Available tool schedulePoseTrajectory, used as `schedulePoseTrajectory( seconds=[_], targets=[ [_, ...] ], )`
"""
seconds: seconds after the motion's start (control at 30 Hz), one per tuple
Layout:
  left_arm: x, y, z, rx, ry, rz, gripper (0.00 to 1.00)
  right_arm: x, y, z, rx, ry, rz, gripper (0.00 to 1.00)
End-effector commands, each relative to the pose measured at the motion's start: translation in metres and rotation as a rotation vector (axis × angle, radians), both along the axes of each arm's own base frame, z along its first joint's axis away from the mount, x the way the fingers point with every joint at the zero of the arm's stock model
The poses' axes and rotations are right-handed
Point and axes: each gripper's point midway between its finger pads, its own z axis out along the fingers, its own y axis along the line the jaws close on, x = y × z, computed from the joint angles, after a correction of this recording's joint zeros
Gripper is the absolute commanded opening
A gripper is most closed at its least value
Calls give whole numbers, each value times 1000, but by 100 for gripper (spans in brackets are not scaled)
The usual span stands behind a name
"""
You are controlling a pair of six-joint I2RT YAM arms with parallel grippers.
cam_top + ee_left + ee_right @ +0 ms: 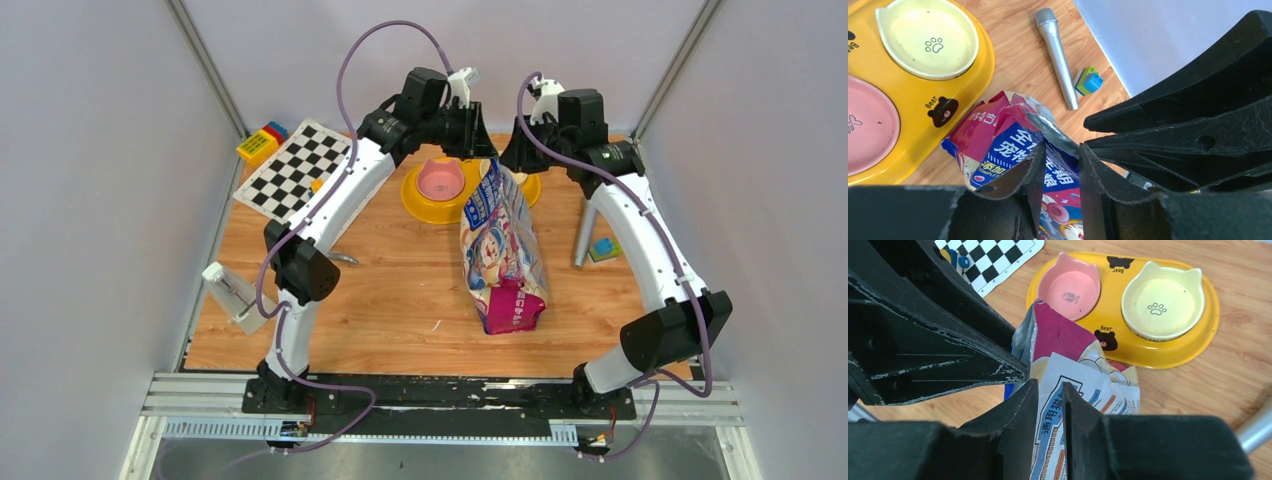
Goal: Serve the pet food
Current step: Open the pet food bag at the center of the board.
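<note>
The blue-and-pink cat-print food bag (503, 255) stands upright on the wooden table, its top end raised toward the yellow double-bowl feeder (415, 203). My left gripper (480, 152) and right gripper (520, 158) meet at the bag's top. In the left wrist view the fingers (1060, 167) are partly open at the bag's torn top edge (1008, 145). In the right wrist view the fingers (1050, 397) are partly open by the bag's white printed side (1073, 360). The pink bowl (1070, 290) and cream bowl (1160, 300) hold nothing. No kibble shows; it is hidden in the bag.
A checkerboard mat (295, 170) and toy blocks (262, 140) lie at the back left. A grey scoop (235, 295) sits at the left edge. A silver microphone (585, 235) and a small block (603, 248) lie right of the bag. Walls close in both sides.
</note>
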Motion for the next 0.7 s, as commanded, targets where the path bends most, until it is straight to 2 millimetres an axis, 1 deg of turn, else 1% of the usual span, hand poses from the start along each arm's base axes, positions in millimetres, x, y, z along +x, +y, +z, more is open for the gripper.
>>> schedulePoseTrajectory(
  seconds=[0.0, 0.1, 0.3, 0.53, 0.67],
  targets=[
    [-12, 9, 38, -39, -66, -2, 37, -6, 9, 23, 90, -4, 44, 26],
    [-13, 10, 40, -39, -69, 1, 36, -8, 8, 25, 106, 1, 43, 26],
    [-16, 12, 48, -46, -81, 0, 35, -13, 2, 42, 146, -23, 48, 27],
    [-17, 13, 48, -45, -82, 1, 32, -21, 6, 44, 166, -18, 78, 31],
    [-17, 13, 45, -43, -78, -1, 28, -23, 7, 47, 177, -23, 91, 32]
  ],
)
